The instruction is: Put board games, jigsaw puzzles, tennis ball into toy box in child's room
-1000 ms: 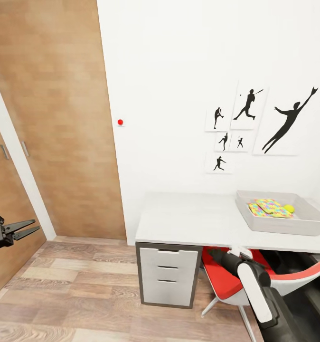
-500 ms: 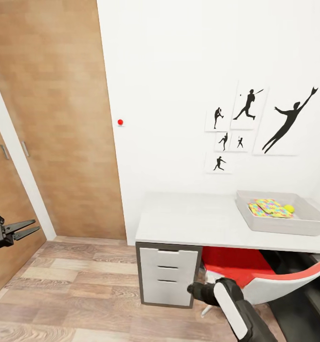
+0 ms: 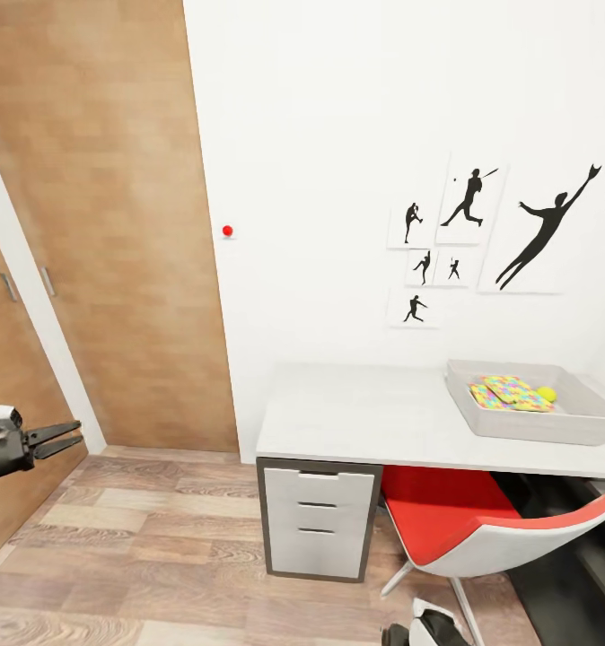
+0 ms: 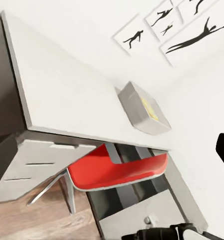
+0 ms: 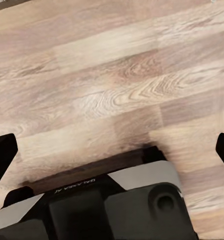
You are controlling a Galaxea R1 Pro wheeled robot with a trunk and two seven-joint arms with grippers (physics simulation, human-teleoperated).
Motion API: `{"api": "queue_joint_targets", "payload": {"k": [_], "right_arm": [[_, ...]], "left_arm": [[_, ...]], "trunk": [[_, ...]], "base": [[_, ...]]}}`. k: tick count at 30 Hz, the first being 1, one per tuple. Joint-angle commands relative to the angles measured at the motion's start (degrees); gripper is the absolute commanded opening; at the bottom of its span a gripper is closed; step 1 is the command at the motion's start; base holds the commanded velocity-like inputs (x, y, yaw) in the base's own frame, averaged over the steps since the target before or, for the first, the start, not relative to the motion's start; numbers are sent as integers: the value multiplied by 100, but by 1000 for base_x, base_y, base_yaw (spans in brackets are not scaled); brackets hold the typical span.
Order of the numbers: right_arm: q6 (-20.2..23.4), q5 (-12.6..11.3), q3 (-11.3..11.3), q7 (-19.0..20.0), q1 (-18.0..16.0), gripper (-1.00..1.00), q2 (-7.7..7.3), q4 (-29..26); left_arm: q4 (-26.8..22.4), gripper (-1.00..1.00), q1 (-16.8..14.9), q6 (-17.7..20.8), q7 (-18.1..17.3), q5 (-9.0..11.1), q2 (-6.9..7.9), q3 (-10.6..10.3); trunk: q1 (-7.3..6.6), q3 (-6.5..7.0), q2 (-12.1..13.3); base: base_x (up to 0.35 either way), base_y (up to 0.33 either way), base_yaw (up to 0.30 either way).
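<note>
With both jigsaw puzzles and tennis ball already in the toy box on the surface, better to turn bedward for board games, left claw slightly apart, right claw wide open and empty.

- A child's room in a home is shown, rendered in a simulator.
- Black sports-silhouette pictures are hung in a cluster on the white wall: batters, pitchers and a leaping figure.
- A pale grey worktop is set against that wall, with a drawer unit beneath its near end.
- A red-seated chair with a white shell is tucked under it.
- A shallow grey toy box is placed on the worktop; bright jigsaw puzzles and a yellow-green ball are seen inside.
- The floor is laid in brown-grey wood planks.
- Tall wood-grain doors are fitted beside the wall.
</note>
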Motion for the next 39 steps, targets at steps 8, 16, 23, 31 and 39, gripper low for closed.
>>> {"api": "queue_joint_targets", "payload": {"k": [8, 16, 23, 31, 39], "right_arm": [[-1069, 606, 32, -56, -7, 100, -48, 1012], [-1601, 669, 31, -56, -18, 100, -99, 1337], [-2009, 680, 36, -53, -20, 100, -90, 1716], [-2094, 681, 111, -55, -21, 100, -91, 1763], [-2223, 646, 462, -60, -21, 100, -62, 1779]], "left_arm": [[252, 100, 18, -466, 2750, -644, -1066, -93], [2373, 100, 88, -1974, 5358, -1711, -1743, -95], [3065, 100, 208, -2448, 6502, -1820, -1937, -94], [3148, 100, 245, -2522, 7266, -1846, -2365, -153], [3181, 100, 939, -3181, 7500, -1845, -2670, -173]], "trunk": [[2, -11, -10], [2, -11, -10], [-152, 115, 271], [-327, 259, 592], [-503, 402, 912]], "base": [[0, 0, 0], [0, 0, 0], [0, 0, 0], [0, 0, 0], [0, 0, 0]]}}
